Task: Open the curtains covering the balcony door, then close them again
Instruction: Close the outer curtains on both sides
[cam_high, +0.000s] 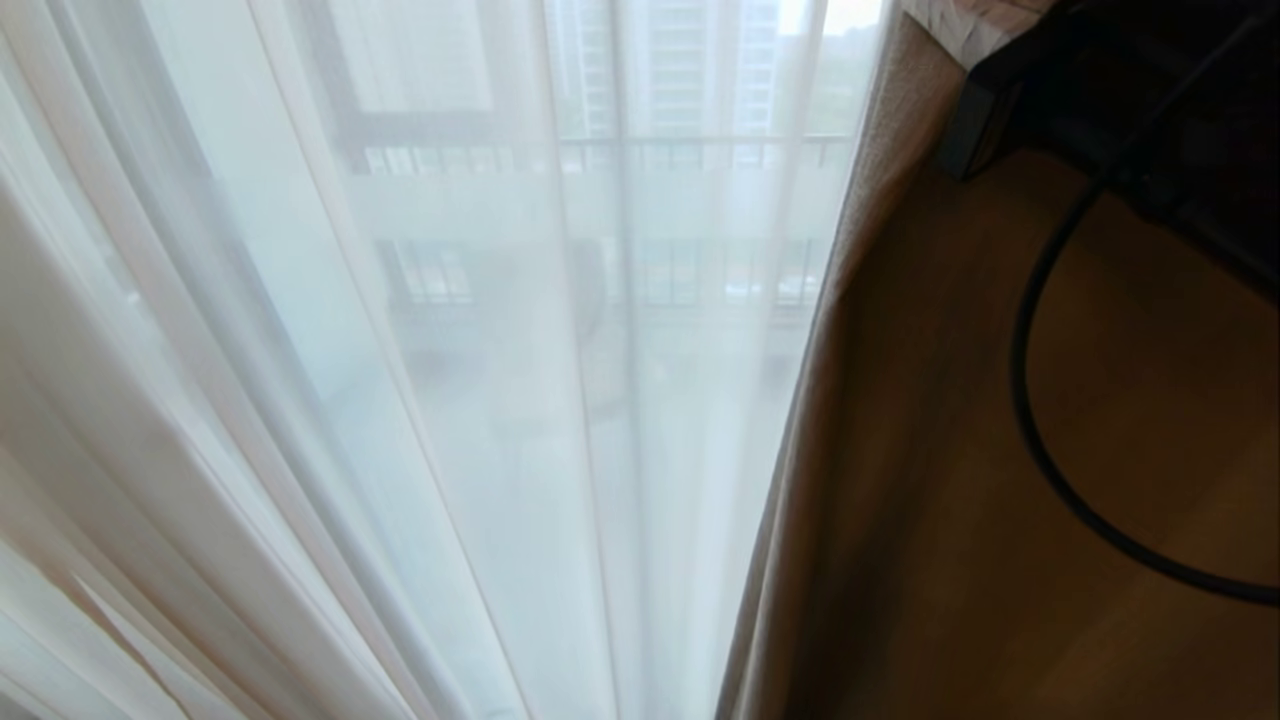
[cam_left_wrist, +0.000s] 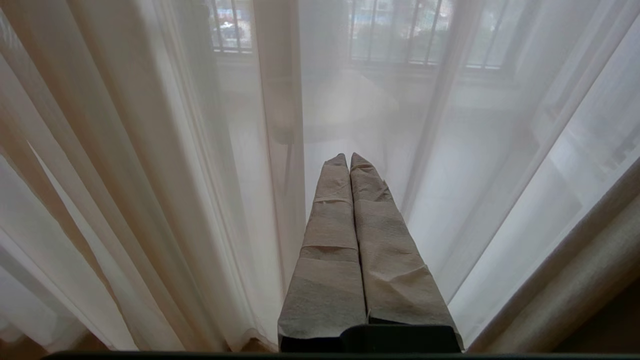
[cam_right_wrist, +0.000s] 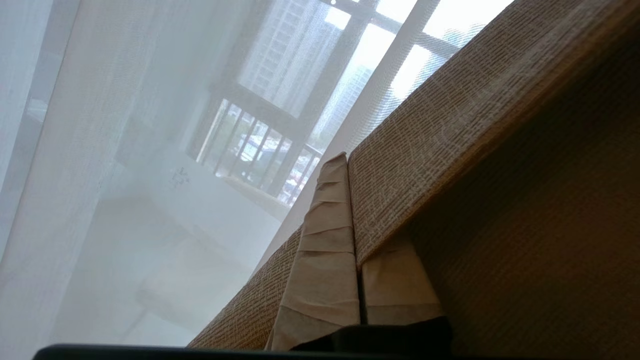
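The curtains hang in two layers. The thin white sheer (cam_high: 480, 400) covers the glass, and the thick beige drape (cam_high: 830, 330) hangs at its right. My right gripper (cam_right_wrist: 346, 156) is shut on the front edge of the thick beige drape (cam_right_wrist: 425, 125), whose woven cloth lies over one finger. The sheer (cam_right_wrist: 100, 150) hangs just beyond it. Behind the sheer shows the balcony door (cam_right_wrist: 179, 177), with small characters on its pale band. My left gripper (cam_left_wrist: 349, 156) is shut with nothing in it, its paper-wrapped fingers (cam_left_wrist: 330, 240) pointing at the sheer (cam_left_wrist: 200, 175).
A dark arm part (cam_high: 1150, 90) and a looping black cable (cam_high: 1030, 400) hang before the shaded drape at the upper right. Barred windows and tall buildings (cam_high: 680, 70) show faintly through the sheer. Another fold of thick drape (cam_left_wrist: 575, 280) hangs beside the left gripper.
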